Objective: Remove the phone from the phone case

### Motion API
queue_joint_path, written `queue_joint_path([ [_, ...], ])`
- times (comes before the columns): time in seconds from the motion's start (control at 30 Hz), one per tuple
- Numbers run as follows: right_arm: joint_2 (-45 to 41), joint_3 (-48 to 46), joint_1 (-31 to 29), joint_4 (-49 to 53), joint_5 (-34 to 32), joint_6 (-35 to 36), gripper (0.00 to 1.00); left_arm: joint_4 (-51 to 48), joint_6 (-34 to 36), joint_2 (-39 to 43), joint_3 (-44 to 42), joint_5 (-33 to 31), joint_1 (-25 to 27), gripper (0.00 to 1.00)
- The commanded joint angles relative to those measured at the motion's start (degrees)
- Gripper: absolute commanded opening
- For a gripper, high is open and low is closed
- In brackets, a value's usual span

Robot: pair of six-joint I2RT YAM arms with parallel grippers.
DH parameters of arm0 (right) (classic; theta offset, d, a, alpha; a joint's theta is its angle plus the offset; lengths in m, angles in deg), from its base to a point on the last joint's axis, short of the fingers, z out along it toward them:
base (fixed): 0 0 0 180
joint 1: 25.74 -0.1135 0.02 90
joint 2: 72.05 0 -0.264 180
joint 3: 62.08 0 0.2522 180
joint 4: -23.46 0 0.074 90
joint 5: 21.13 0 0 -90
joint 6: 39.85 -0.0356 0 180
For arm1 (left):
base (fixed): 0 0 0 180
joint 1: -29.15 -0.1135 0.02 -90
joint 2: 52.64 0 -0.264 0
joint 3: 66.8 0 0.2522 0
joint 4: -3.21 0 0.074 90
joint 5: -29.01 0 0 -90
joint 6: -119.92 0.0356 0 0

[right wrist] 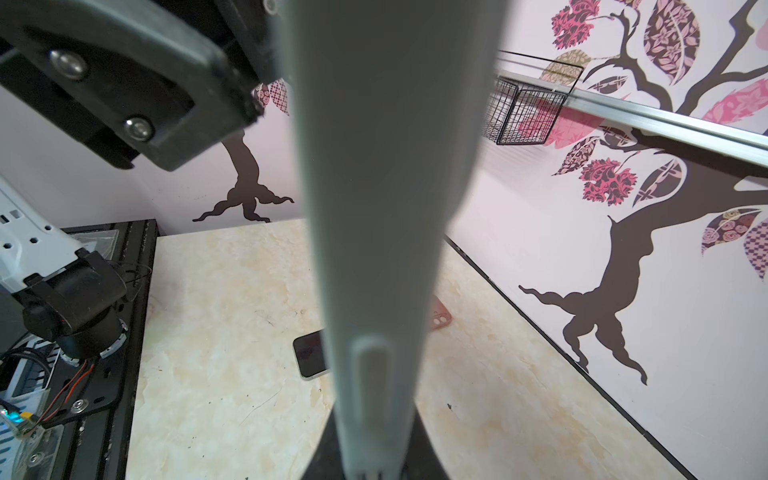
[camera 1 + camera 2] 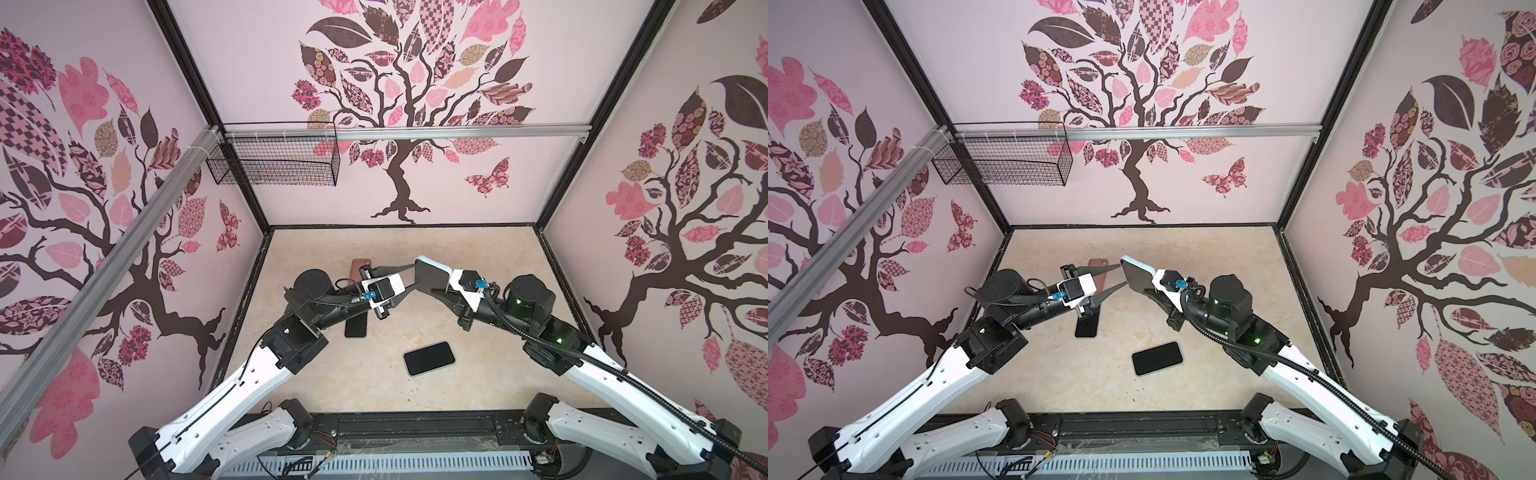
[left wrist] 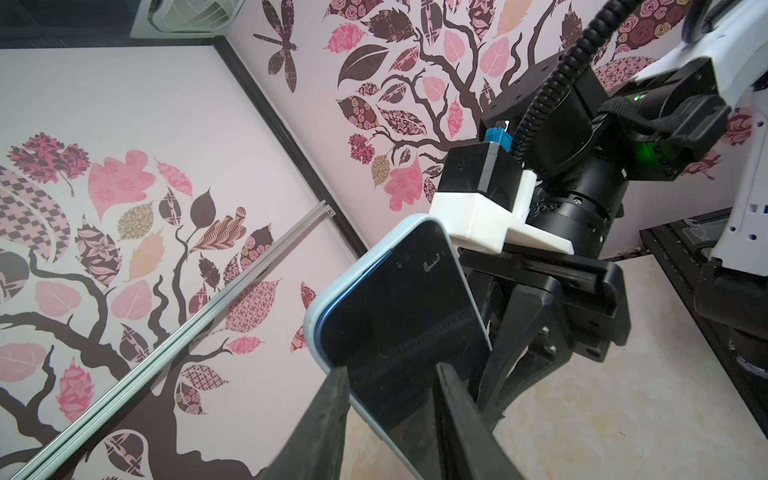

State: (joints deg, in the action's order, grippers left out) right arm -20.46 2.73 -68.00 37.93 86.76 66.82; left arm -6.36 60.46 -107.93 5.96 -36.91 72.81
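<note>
My right claw (image 2: 441,291) is clamped on the pale blue phone case (image 3: 316,328) and holds it raised above the bench (image 2: 478,374) — the phone (image 3: 395,316) sits inside it, screen toward my left claw (image 2: 412,275), whose jaws stand partly apart, tips right at the cased phone's end.

The phone case (image 1: 374,208) is pale blue, the phone (image 3: 395,316) black, the table (image 2: 374,395) beige marbled, the walls (image 2: 291,199) pink with brown tree patterns.
</note>
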Motion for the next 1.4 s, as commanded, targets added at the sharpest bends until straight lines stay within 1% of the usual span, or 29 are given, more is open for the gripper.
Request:
queue_joint_path([
  [0.0,0.0,3.5,-0.2,-2.3,1.0,-0.7,0.0,1.4,-0.6,0.3,-0.2,1.0,0.3,0.37],
  [0.27,0.3,3.7,-0.3,-2.1,1.5,-0.6,0.0,1.7,-0.6,0.2,-0.2,-0.7,0.5,0.38],
  [0.57,0.0,3.3,-0.2,-2.6,2.1,-0.2,0.0,2.3,-0.5,-0.1,-0.7,-6.4,0.5,0.4],
  [0.8,0.4,3.5,-0.2,-2.1,4.3,0.6,0.0,2.2,-0.8,-1.2,-0.2,-5.7,0.5,0.4],
  [1.07,0.7,3.5,-0.3,-2.1,4.2,1.5,0.0,1.8,-1.2,-1.5,-0.1,-4.6,0.6,0.4],
  [1.1,0.6,3.5,-0.2,-2.0,3.5,1.7,0.0,1.8,-2.3,-1.3,0.0,-5.1,0.6,0.4],
  [1.17,0.1,3.4,-0.2,-1.6,2.1,1.7,0.0,1.1,-6.4,-0.9,0.8,-6.1,0.2,0.46],
  [1.27,-1.3,2.9,-0.2,-1.5,-0.3,0.8,0.0,-2.4,-13.9,0.4,2.4,-3.0,-2.2,0.53],
  [1.3,-1.8,2.5,-0.2,-1.5,-1.0,0.4,0.0,-2.3,-18.2,1.2,2.3,-1.8,-3.4,0.57],
  [1.37,-2.9,1.7,-0.1,-2.1,-2.0,-0.5,0.0,-2.9,-26.8,2.1,2.6,1.2,-6.7,0.57],
])
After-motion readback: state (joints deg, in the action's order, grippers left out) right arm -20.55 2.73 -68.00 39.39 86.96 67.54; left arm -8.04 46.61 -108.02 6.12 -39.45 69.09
